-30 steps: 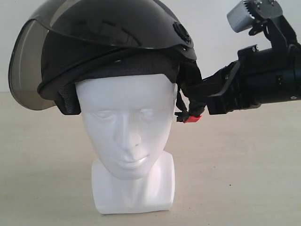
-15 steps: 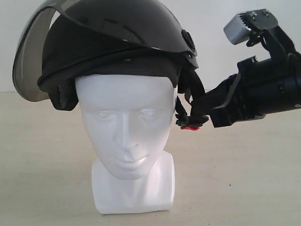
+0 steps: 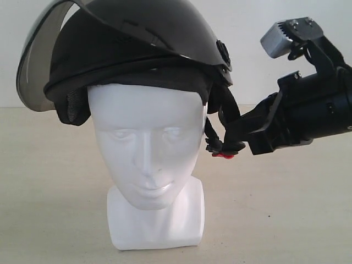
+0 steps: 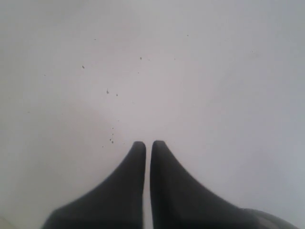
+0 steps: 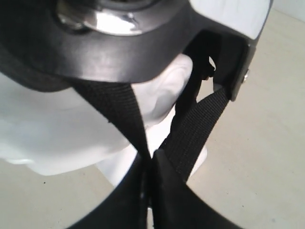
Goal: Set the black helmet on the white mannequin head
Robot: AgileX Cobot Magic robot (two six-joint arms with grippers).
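bare table point(image 3: 286, 209) lies open on both sides. the black helmet point(image 3: 137, 44) sits atop the white mannequin head point(image 3: 148, 159), long axis across the view, visor end up-left. the right gripper point(image 3: 228, 146) is clamped on the chin strap point(image 3: 217, 118). the left gripper point(image 4: 144, 143) has its fingers together.

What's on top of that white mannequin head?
The black helmet, its tinted visor standing clear of the face. Its lining hides the crown of the white mannequin head.

Exterior view: bright, even, diffuse light; the white mannequin head point(image 3: 146, 143) carries soft highlights and casts only a faint shadow on the table point(image 3: 286, 209). Right wrist view: a specular patch on the black helmet point(image 5: 119, 47), nearest parts blurred. Left wrist view: washed-out, near-white.
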